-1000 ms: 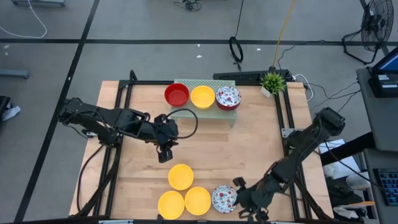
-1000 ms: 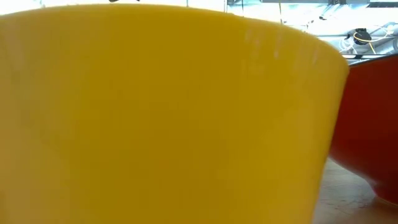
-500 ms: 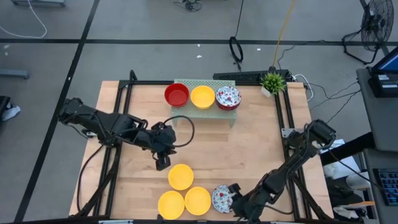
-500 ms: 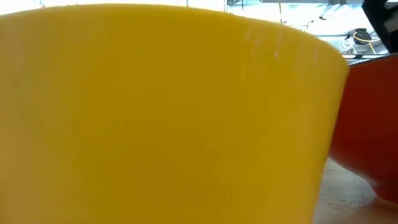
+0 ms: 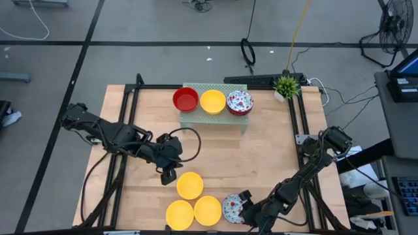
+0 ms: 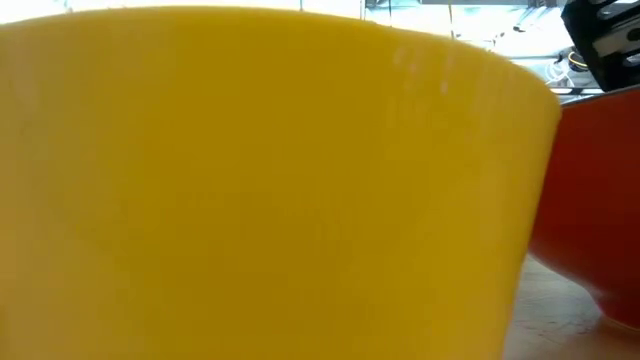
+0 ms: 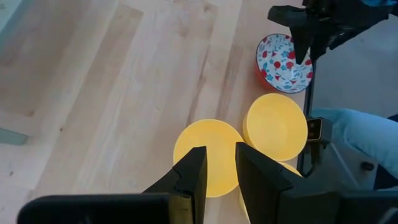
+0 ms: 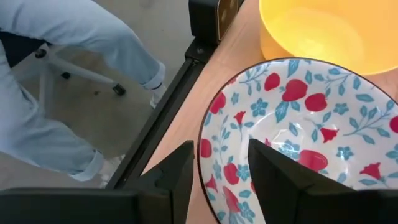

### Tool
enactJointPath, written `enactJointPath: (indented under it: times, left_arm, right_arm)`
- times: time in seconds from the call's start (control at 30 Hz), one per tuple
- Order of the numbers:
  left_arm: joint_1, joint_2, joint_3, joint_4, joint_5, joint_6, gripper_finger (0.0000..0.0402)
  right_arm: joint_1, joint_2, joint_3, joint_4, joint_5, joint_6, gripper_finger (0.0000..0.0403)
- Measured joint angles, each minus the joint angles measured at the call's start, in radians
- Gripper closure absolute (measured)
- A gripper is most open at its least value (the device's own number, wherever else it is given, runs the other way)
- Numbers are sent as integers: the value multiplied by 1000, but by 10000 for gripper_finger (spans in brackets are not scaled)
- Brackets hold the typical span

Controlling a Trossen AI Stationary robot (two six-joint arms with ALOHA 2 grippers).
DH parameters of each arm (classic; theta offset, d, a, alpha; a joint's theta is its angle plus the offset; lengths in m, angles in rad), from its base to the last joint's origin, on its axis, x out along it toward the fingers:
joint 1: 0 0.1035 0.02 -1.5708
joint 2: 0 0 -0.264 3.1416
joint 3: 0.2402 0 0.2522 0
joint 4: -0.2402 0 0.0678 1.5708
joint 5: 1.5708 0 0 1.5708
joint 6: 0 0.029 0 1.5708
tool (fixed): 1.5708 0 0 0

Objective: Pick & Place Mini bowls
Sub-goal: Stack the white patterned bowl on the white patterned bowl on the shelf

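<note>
With both arms working the near edge of the desk [image 5: 274, 150], the job right now looks like two separate pick-ups, and the right end effector [image 8: 219, 163] is closest to one: its fingers stand apart with the rim of the floral bowl [image 8: 292, 137] running through the gap between them, one finger over the inside, one outside toward the desk edge. To do this well, I'd say it should settle a touch lower so the pads bite the wall and not just the lip, then close gently, since a glazed bowl could skid or tip toward the yellow bowl [image 8: 323, 28] just beyond it. Over on the other side, the left end effector [image 7: 219, 167] hovers with its fingers a narrow gap apart, nothing between them, and directly ahead of it lies a yellow bowl [image 7: 208, 155] flat on the wood; a second yellow one [image 7: 275, 127] sits just beside that, and the floral bowl [image 7: 283, 62] farther off. It wants to line one finger inside that nearest rim before dropping. As for containers, the pale green rack [image 5: 215, 117] at the far side carries a red bowl [image 5: 185, 99], a yellow bowl [image 5: 212, 102] and a floral bowl [image 5: 240, 102] in a row; whether these are single bowls or stacks I can't tell from above. Every bowl in sight looks empty.
</note>
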Motion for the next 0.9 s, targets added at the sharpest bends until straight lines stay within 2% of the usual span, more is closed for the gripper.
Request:
enactJointPath:
  times: [0.33, 0.6, 0.73, 0.9]
  left_arm:
    - [-10, 0, 0, 0, -1, 3, 314]
    - [-10, 0, 0, 0, -2, 40, 314]
    - [-10, 0, 0, 0, -13, 40, 314]
    - [-10, 0, 0, 0, -35, 52, 314]
  right_arm:
    - [-2, 0, 0, -117, -3, -14, 264]
    - [-42, 0, 1, -169, 49, -126, 268]
    - [-72, 0, 1, -170, 47, -181, 289]
    - [-115, 0, 1, -182, 48, -202, 337]
